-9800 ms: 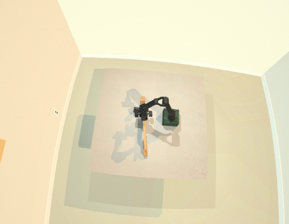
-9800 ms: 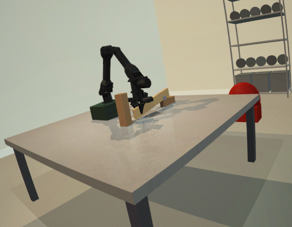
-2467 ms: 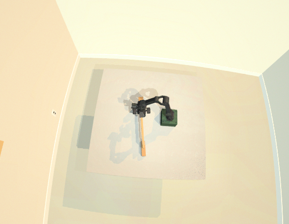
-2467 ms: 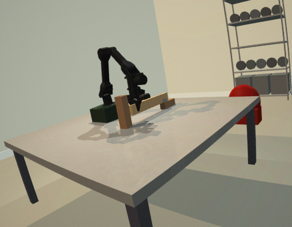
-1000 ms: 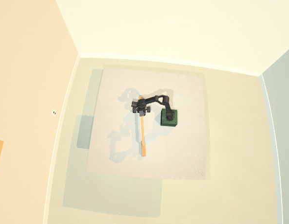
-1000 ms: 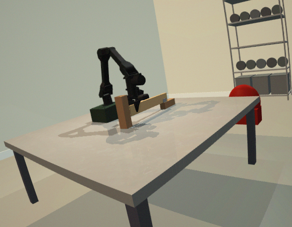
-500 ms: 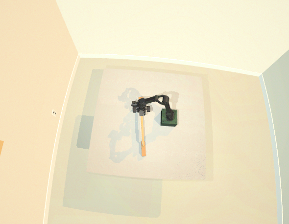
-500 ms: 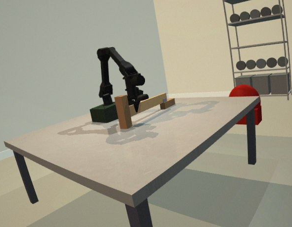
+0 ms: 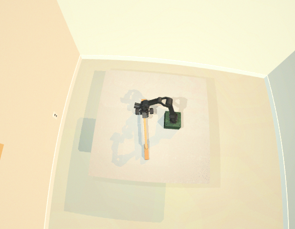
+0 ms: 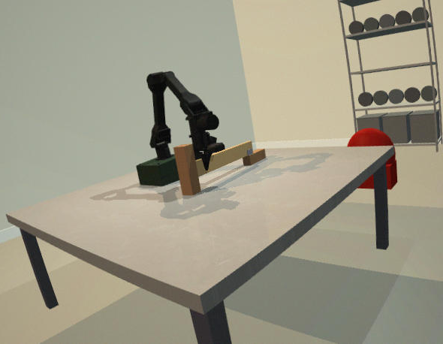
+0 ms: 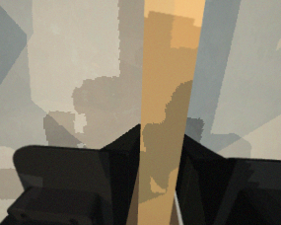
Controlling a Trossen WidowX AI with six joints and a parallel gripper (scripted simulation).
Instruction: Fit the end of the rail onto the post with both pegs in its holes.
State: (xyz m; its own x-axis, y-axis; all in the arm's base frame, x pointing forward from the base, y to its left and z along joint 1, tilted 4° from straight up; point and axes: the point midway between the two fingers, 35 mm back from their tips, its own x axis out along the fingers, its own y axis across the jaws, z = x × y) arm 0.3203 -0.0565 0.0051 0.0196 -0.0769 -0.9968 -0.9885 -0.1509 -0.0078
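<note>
Beneath a pale wall, the desk (image 9: 185, 155) (image 10: 150, 233) carries the rail (image 9: 145, 132) (image 10: 229, 155) (image 11: 168, 64), clamped near its post end by the tool (image 9: 144, 115) (image 10: 206, 161) (image 11: 154, 129), long axis running from post (image 9: 144, 99) (image 10: 188, 170) to footboard block (image 9: 146, 154) (image 10: 254, 157); pegs' engagement cannot be told.

Top: high, well back, looks down; table (image 9: 185, 155) (image 10: 143, 233) mid-frame, shared with exterior. Exterior: table height or so, corner at six o'clock, faces arm (image 9: 152, 102) (image 10: 158, 109). Wrist: close, looks down along rail (image 9: 145, 132) (image 10: 229, 155) (image 11: 168, 64), twelve to six; all three share rail.
</note>
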